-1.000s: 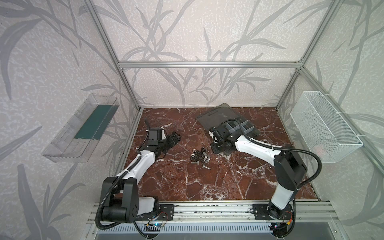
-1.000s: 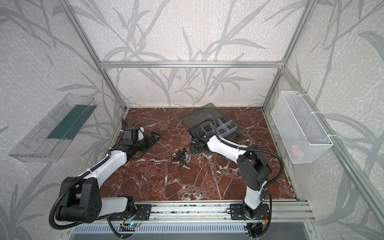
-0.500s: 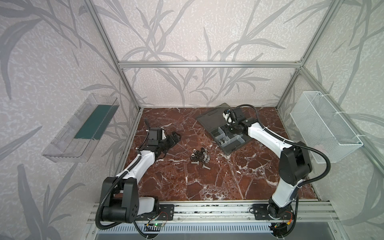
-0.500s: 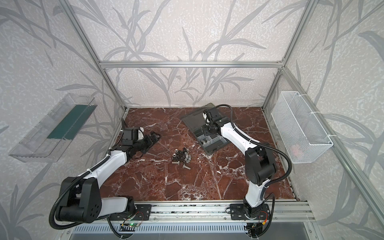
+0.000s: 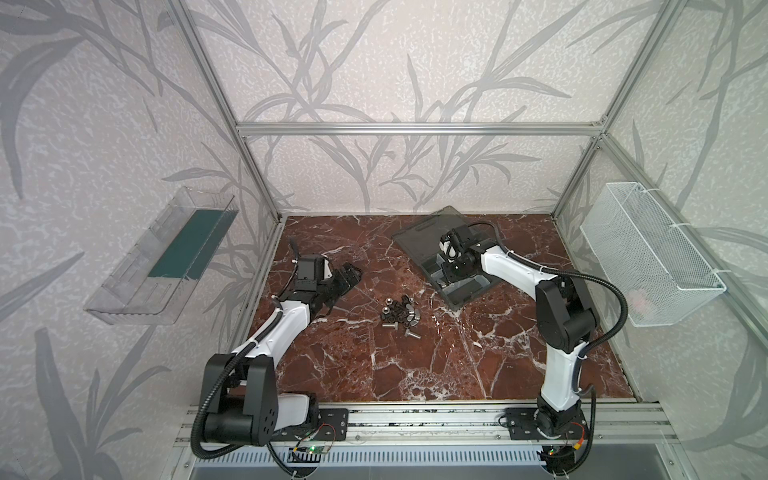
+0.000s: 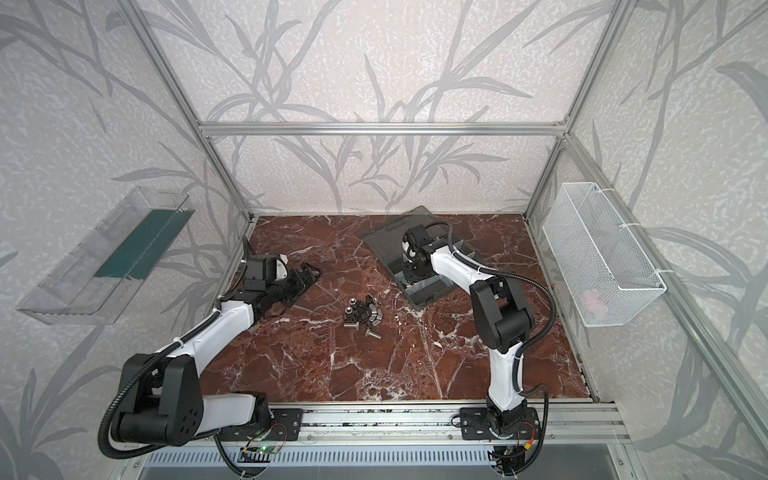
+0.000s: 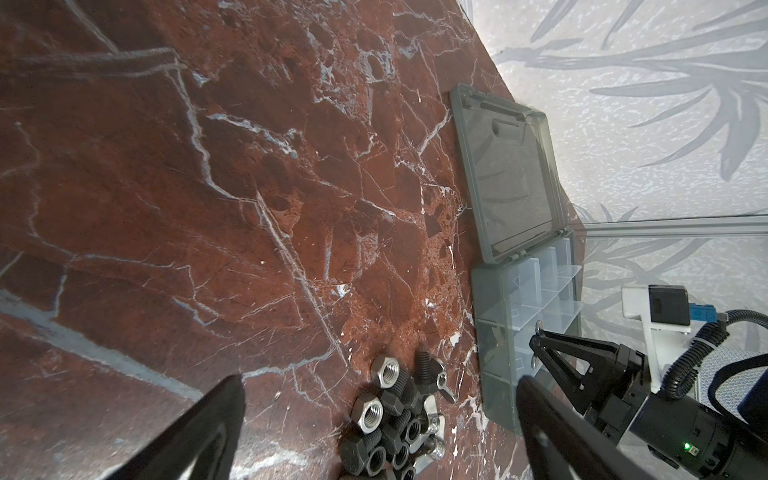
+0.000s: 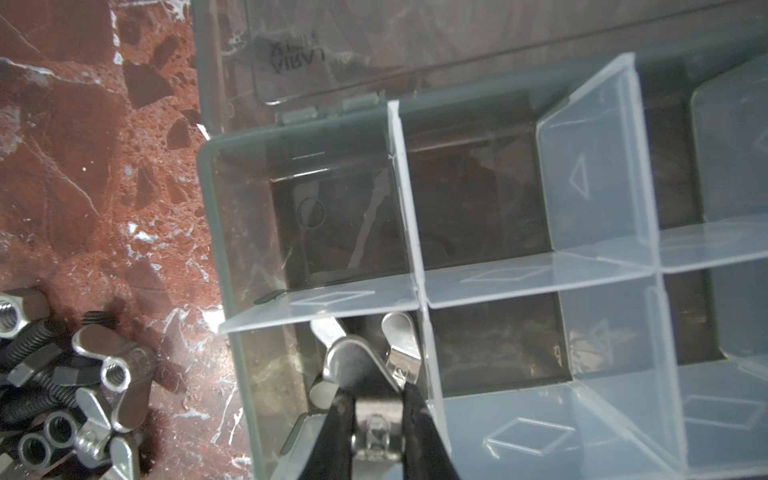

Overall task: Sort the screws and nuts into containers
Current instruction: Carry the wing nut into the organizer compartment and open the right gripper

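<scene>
A pile of screws and nuts [image 5: 400, 312] [image 6: 362, 313] lies mid-table: black bolts, silver hex nuts and wing nuts [image 7: 390, 411] [image 8: 62, 382]. The smoky-grey organiser [image 5: 471, 289] [image 6: 430, 293] stands open at the back right, its lid [image 7: 511, 166] flat behind it, and pale dividers split it into containers. My right gripper [image 5: 446, 284] [image 6: 409, 282] [image 8: 376, 395] [image 7: 536, 345] hangs over the middle container on the side nearest the pile. It is shut on a silver wing nut [image 8: 374, 430]. More silver wings [image 8: 328, 330] show in that container below. My left gripper [image 5: 351, 276] [image 6: 311, 274] [image 7: 378, 379] is open and empty, left of the pile.
A clear wall tray [image 5: 166, 253] with a green insert hangs on the left wall. A white wire basket [image 5: 648, 257] hangs on the right wall. Aluminium posts frame the table corners, and a metal rail [image 5: 415, 415] runs along the front edge.
My right gripper rose from the pile side of the organiser, swung back over the lid, then came forward and down over the middle container on the pile side. The left arm has not moved.
</scene>
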